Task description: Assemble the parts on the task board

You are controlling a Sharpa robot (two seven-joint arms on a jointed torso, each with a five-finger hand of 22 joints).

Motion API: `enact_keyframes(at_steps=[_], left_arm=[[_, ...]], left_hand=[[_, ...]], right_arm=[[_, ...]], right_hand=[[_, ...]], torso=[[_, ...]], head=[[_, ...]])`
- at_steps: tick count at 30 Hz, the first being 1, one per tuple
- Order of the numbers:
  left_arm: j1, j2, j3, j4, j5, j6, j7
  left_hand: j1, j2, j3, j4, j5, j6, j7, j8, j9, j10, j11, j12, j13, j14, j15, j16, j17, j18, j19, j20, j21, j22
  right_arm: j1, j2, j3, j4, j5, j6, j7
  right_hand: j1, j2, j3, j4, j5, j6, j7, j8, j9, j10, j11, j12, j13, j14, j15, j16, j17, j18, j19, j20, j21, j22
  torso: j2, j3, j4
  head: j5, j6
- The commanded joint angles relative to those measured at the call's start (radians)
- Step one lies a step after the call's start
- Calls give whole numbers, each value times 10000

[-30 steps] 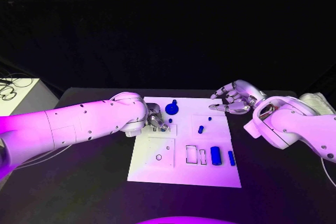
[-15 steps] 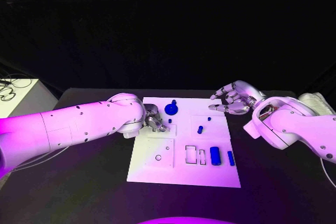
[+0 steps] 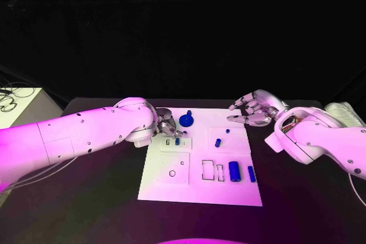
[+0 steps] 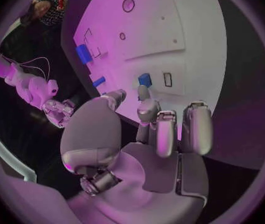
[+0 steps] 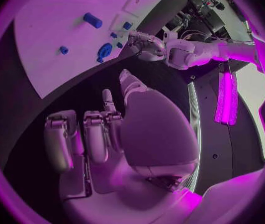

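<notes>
The white task board [image 3: 197,187] lies mid-table. My left hand [image 3: 167,128] hovers at the board's far left corner with its fingers [image 4: 163,129] apart and nothing in them. Just in front of them a small blue block [image 3: 177,141] [image 4: 145,78] stands on the board beside a narrow slot [image 4: 167,79]. A round blue part [image 3: 186,119] sits at the far edge near that hand. A short blue peg [image 3: 218,142] stands mid-board. A blue cylinder [image 3: 235,171] and a thin blue bar [image 3: 252,173] lie at the right. My right hand [image 3: 255,110] hangs off the far right corner, fingers spread and holding nothing.
Black-outlined recesses [image 3: 208,169] and a small round hole [image 3: 172,173] mark the board's near half. A white table with cables [image 3: 15,104] stands at the far left. Something pale [image 3: 343,109] lies at the table's right edge behind my right arm.
My left hand has drawn back toward the board's far left corner, uncovering the small blue block standing by the slot. My right hand has stayed put.
</notes>
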Motion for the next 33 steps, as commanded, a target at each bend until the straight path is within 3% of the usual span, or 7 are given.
enact_keyframes(at_steps=[1, 8, 11, 15, 23, 33], left_arm=[[9, -47, 114, 96, -57, -65, 33], [173, -333, 528, 203, 37, 564, 26], [347, -385, 620, 20, 215, 764, 61], [621, -273, 683, -617, 469, 869, 127], [801, 342, 666, -1932, 463, 1150, 200], [823, 1131, 408, -3244, 408, 1835, 165]], left_hand=[[-108, 26, -59, -18, -35, -2, 78, 15, -10, -55, 10, 0, -16, 1040, -19, 34, 2634, -62, 16, -6, -42, 270], [146, 79, -124, -44, -14, -234, 153, -70, -18, -367, 74, -268, -379, 1040, 26, 34, 2634, 23, -262, 24, -251, -112], [586, 136, -115, -49, 71, -543, 296, -171, -23, -830, 206, -588, -810, 963, 141, -78, 2454, 125, -622, 118, -528, -578], [981, 220, -23, -55, 141, -815, 435, -351, -107, -1243, 333, -837, -1176, 855, 256, -222, 2228, 182, -817, 222, -690, -824], [1112, 238, 24, -52, 152, -885, 472, -417, -148, -1318, 362, -865, -1232, 846, 281, -232, 2210, 182, -814, 249, -694, -815], [1078, 261, 19, -27, 127, -902, 503, -450, -173, -1349, 390, -870, -1246, 844, 301, -233, 2208, 181, -812, 265, -695, -809]], right_arm=[[-12, 6, 1, -21, 0, 78, 127], [-16, 0, 1, -85, 13, 52, 143], [-16, -5, 1, -110, 25, 24, 156], [-15, -10, 1, -162, 63, -19, 173], [-12, -27, 1, -174, 91, -47, 175], [-7, -33, 2, -104, 93, -28, 169]], right_hand=[[-91, 31, 3, 44, 26, 9, -5, 70, -15, 465, 70, -42, 2126, 1033, 71, 47, 2593, -57, 1026, 67, -19, 2608], [-106, 28, -5, 56, 25, 6, -5, 71, -16, 467, 69, -40, 2127, 1032, 71, 46, 2591, -57, 1026, 67, -18, 2609], [-106, 28, -5, 56, 25, 6, -5, 71, -16, 467, 69, -40, 2127, 1032, 71, 46, 2591, -57, 1026, 67, -18, 2609], [-106, 28, -5, 56, 25, 6, -5, 71, -16, 467, 69, -40, 2127, 1032, 71, 46, 2591, -57, 1026, 67, -18, 2609], [-106, 28, -5, 56, 25, 6, -5, 71, -16, 467, 69, -40, 2127, 1032, 71, 46, 2591, -57, 1026, 67, -18, 2609], [-126, 27, -20, 87, 30, 1, -8, 78, -17, 466, 66, -41, 2126, 1036, 70, 53, 2606, -58, 1027, 66, -16, 2610]], torso=[[3, -5, -7], [-1, 8, 9], [6, 11, 17], [14, 9, 20], [43, 5, -10], [133, 5, -33]], head=[[-31, 20], [-47, 66], [-48, 96], [-22, 135], [19, 150], [55, 179]])
